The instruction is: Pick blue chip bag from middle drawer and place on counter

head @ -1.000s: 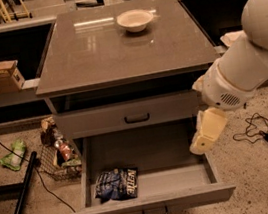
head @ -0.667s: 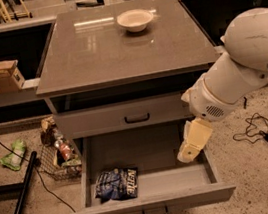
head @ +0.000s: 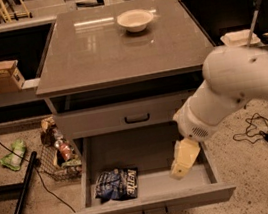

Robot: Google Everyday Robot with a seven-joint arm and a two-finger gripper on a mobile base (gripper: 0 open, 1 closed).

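The blue chip bag (head: pixel 116 184) lies flat in the front left of the open middle drawer (head: pixel 154 204), white lettering up. My gripper (head: pixel 181 170) hangs from the white arm (head: pixel 232 91) over the drawer's right half, well to the right of the bag and not touching it. Nothing shows between its cream fingers. The counter (head: pixel 114 46) is the glossy grey-brown cabinet top above, with a white bowl (head: pixel 135 20) at its back.
The upper drawer (head: pixel 135 114) is closed. A wire basket (head: pixel 56 159) of items and a green packet (head: pixel 12 156) sit on the floor at left, beside a black pole (head: pixel 21 195). A cardboard box (head: pixel 2 76) rests on the left ledge. Cables (head: pixel 259 132) lie at right.
My arm has swung left and lower, bringing the gripper from beside the drawer's right edge down into the drawer's right half. The bag has not moved.
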